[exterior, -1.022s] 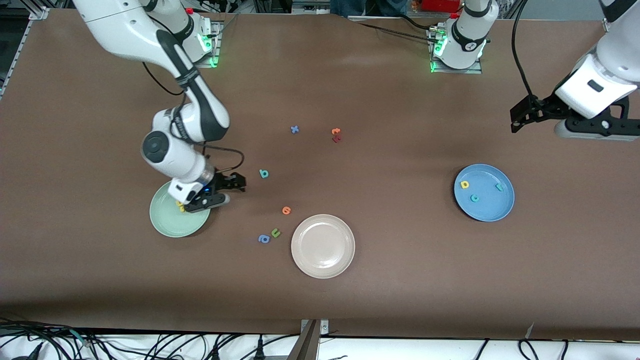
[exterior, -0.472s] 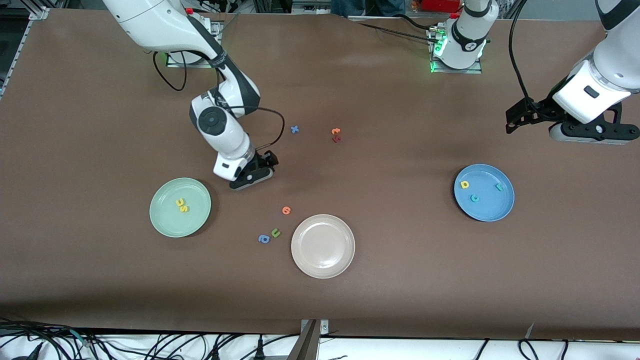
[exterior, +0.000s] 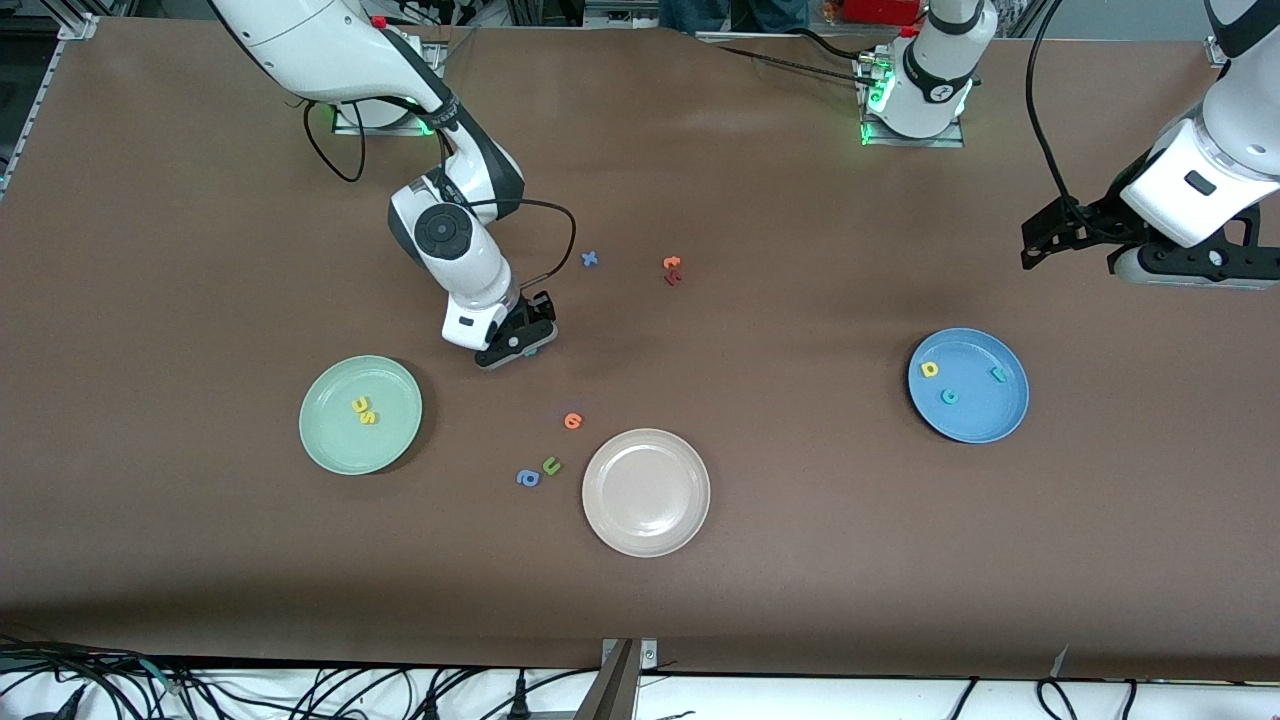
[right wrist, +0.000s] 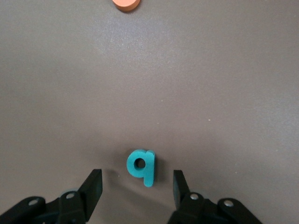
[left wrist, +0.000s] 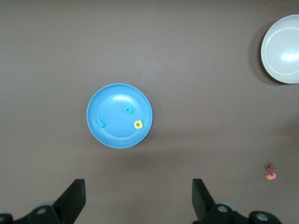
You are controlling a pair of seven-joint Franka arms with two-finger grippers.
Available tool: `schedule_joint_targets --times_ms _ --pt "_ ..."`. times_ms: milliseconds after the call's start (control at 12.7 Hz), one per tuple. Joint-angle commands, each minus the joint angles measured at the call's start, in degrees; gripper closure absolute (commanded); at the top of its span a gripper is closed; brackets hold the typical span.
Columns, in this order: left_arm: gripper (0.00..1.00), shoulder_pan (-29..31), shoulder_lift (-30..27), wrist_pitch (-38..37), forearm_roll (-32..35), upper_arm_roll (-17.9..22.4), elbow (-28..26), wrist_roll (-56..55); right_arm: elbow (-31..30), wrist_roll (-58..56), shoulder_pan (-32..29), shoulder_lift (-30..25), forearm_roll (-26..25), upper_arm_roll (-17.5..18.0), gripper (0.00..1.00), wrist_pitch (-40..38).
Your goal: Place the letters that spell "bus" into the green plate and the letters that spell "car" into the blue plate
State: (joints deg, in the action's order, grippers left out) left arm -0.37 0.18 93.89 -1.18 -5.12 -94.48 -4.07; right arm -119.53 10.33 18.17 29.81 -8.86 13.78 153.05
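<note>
The right tool (right wrist: 135, 186) sits low on the bench, fingers spread either side of the one teal "b" (right wrist: 141, 166), not clamping it. The left tool (left wrist: 135, 200) waits released above the blue plate (left wrist: 108, 135), which holds three letters; the green plate (exterior: 335, 440) holds two yellow ones

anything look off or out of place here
Nothing stands out. The teal b lies flat on the table between the right gripper's open fingers, not yet gripped. The left gripper hangs open over the blue plate.

Green plate (exterior: 330, 440) holds yellow "u" (exterior: 358, 404) and "s" (exterior: 367, 418), no printed labels legible
</note>
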Motion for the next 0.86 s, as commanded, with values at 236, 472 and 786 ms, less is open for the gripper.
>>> schedule_joint_targets --times_ms 236,472,786 --pt "0.0 0.11 1.14 -0.46 0.04 0.11 1.75 -0.5 -0.96 3.91 0.56 1.66 -2.13 0.19 0.32 4.01" --pt "0.0 0.11 1.14 -0.46 0.04 0.11 1.75 -0.5 -0.96 3.91 0.56 2.01 -3.01 0.19 0.53 4.02" --pt "0.0 0.11 1.23 -0.46 0.04 0.02 1.75 -0.5 -0.79 3.91 0.47 2.01 -3.71 -0.07 0.95 4.02"
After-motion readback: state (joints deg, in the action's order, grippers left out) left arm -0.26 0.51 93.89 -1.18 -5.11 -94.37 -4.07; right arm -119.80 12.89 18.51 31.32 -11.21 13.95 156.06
